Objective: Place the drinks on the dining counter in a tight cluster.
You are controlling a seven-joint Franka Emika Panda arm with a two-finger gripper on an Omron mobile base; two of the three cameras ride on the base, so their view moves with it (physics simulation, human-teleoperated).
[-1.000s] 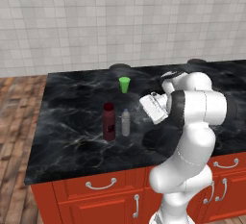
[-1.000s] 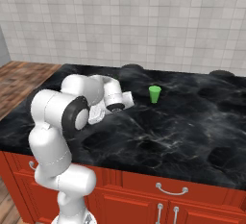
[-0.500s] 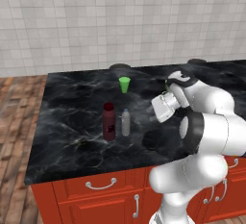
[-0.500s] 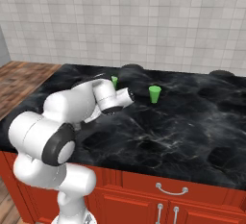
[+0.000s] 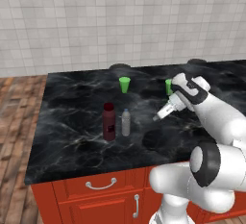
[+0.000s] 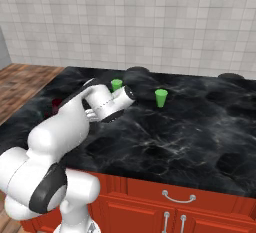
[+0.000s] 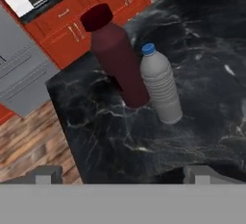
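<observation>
Two of the drinks stand side by side and upright on the dining counter (image 5: 67,136): a stout dark-red bottle (image 5: 109,121) with a dark cap and a small clear bottle (image 5: 126,122) with a blue cap. My gripper (image 5: 158,117) hangs to their right, a short way off, and points at them. In the hand view the dark-red bottle (image 7: 117,59) and the clear bottle (image 7: 161,86) nearly touch on the black slab (image 7: 206,40). My gripper (image 7: 125,175) is open there, with nothing between its fingertips (image 7: 48,173).
Two small bright-green cups (image 5: 125,84) (image 5: 168,86) stand farther back on the slab, also seen as cups (image 6: 116,84) (image 6: 161,97) from the right. Red drawers with silver handles (image 5: 101,184) lie below the front edge. Wooden floor (image 5: 19,122) runs along the left.
The arm's elbow has swung down and to the right while the hand stayed near the bottles, shifting slightly right. The gripper stayed open. The bottles have not moved.
</observation>
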